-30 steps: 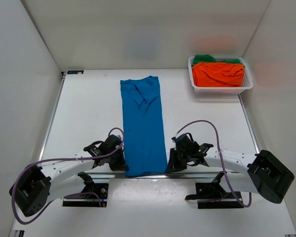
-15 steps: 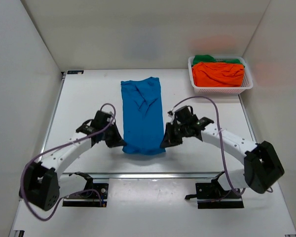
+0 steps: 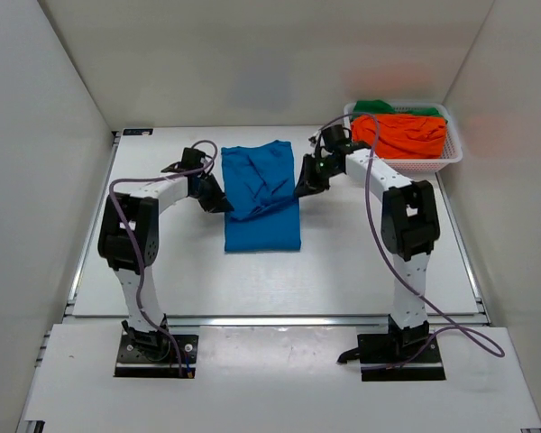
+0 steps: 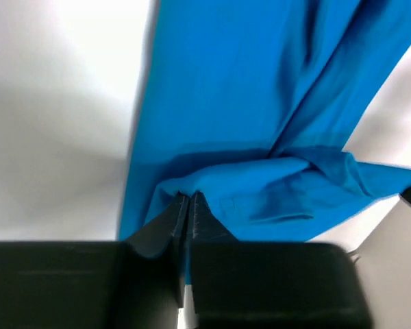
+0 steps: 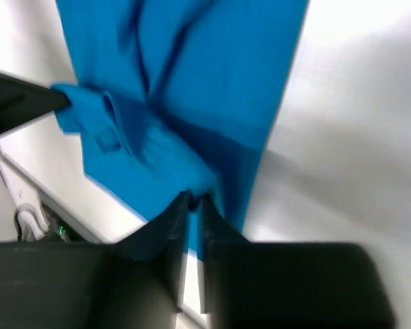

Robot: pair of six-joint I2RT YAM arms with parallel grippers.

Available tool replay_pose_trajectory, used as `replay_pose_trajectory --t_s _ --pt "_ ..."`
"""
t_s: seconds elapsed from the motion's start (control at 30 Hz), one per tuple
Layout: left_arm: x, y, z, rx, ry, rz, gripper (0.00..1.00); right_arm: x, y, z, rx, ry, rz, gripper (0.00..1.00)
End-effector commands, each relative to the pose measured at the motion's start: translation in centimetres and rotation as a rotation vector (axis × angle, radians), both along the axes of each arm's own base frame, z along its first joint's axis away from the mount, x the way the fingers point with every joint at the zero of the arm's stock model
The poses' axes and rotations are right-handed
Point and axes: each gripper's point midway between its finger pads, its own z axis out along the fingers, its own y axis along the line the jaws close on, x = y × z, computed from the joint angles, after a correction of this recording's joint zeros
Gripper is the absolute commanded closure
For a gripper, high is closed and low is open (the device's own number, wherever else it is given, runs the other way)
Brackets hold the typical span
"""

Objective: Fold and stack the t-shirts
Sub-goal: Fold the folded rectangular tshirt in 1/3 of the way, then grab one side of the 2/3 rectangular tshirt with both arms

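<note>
1. We see the blue t-shirt [image 3: 262,203] lying lengthwise in the middle of the table [image 3: 162,262], closer to the far side than to the near edge.
2. Its near part lies flat on the table, and a rumpled layer of the same cloth sits on top of the far part.
3. The left gripper [image 3: 224,207] is at the shirt's left edge. In the left wrist view its fingers [image 4: 180,214] are pressed tight together with a fold of blue cloth pinched between them.
4. The right gripper [image 3: 299,191] is at the shirt's right edge, slightly farther back than the left one. In the right wrist view its fingers [image 5: 177,209] are likewise closed to a thin slit on a bunch of the blue cloth.
5. A raised edge of the shirt runs between the two grippers, sagging and creased across the shirt's width.
6. Both arms reach well out from their bases toward the far half of the table.
7. The white mesh basket [image 3: 404,166] stands in the far right corner, well apart from the blue shirt.
8. The orange t-shirt [image 3: 398,135] is heaped in the basket and fills most of it.
9. The green t-shirt [image 3: 371,107] shows only as a small patch at the far left of the basket, behind the orange one.
</note>
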Motion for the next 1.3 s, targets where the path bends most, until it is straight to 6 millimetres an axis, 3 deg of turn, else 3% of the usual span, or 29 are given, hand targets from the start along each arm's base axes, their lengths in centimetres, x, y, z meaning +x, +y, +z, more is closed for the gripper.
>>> replay_pose_trajectory --t_s 0.0,0.07,0.13,0.2,0.3,0.33,0.4,0.43,0.5,0.57,0.77,0.93,1.03,1.07,1.1,1.13,1.2,1.23,1.27 --pt "4.6 -0.1 2.9 -0.077 -0.106 0.022 0.75 3.9 -0.9 1.1 -0.030 -0.074 0.005 0.82" --pt "6.0 0.8 3.9 -0.105 -0.141 0.061 0.74 5.4 -1.3 1.5 -0.026 -0.109 -0.013 0.69" --pt "6.2 1.8 4.0 -0.112 -0.151 0.114 0.72 5.6 -1.5 1.3 -0.031 -0.120 -0.032 0.55" --pt "5.8 2.2 4.3 -0.132 -0.170 0.153 0.69 5.4 -2.0 1.9 -0.035 -0.145 -0.045 0.51" --pt "4.3 4.0 4.2 -0.112 -0.190 0.225 0.70 2.6 -3.2 1.1 -0.048 -0.120 -0.072 0.51" --pt "3.1 3.8 4.0 -0.112 -0.178 0.227 0.68 2.1 -3.3 0.6 -0.053 -0.115 -0.082 0.50" --pt "1.1 3.2 3.4 -0.119 -0.159 0.206 0.64 -1.1 -3.8 -0.4 -0.046 -0.077 -0.080 0.48" --pt "-0.1 3.1 3.0 -0.112 -0.145 0.197 0.62 -1.3 -3.7 -0.2 -0.025 -0.085 -0.096 0.45" --pt "-2.4 2.2 2.0 -0.109 -0.121 0.173 0.59 -4.4 -3.5 -1.1 -0.015 -0.058 -0.104 0.38" --pt "-4.4 1.9 1.1 -0.106 -0.106 0.178 0.56 -5.7 -3.1 -1.2 0.028 -0.049 -0.123 0.32" --pt "-7.8 0.7 -0.3 -0.049 -0.085 0.167 0.50 -10.1 -1.3 -3.1 0.085 0.033 -0.149 0.31" --pt "-8.6 0.9 -1.0 0.000 -0.074 0.201 0.47 -11.4 0.0 -5.0 0.098 0.081 -0.173 0.35" --pt "-8.7 0.4 -1.4 -0.011 -0.073 0.212 0.47 -11.1 0.4 -6.0 0.093 0.096 -0.187 0.38" --pt "-8.7 0.2 -1.6 -0.014 -0.065 0.210 0.50 -10.7 0.5 -6.1 0.097 0.086 -0.196 0.43" --pt "-8.7 -0.1 -1.7 -0.017 -0.064 0.202 0.57 -10.4 1.0 -6.0 0.108 0.087 -0.184 0.60" --pt "-8.9 -0.5 -1.9 -0.018 -0.056 0.185 0.65 -9.8 1.2 -5.9 0.117 0.086 -0.183 0.69" --pt "-9.1 -0.8 -2.2 -0.029 -0.041 0.165 0.96 -9.5 1.5 -5.6 0.117 0.094 -0.149 1.00" --pt "-9.2 -0.9 -2.1 -0.036 -0.038 0.155 1.00 -8.3 1.4 -4.4 0.124 0.064 -0.150 1.00" --pt "-9.1 -0.7 -1.4 -0.034 -0.053 0.150 1.00 -8.6 1.2 -4.3 0.104 0.064 -0.129 1.00"
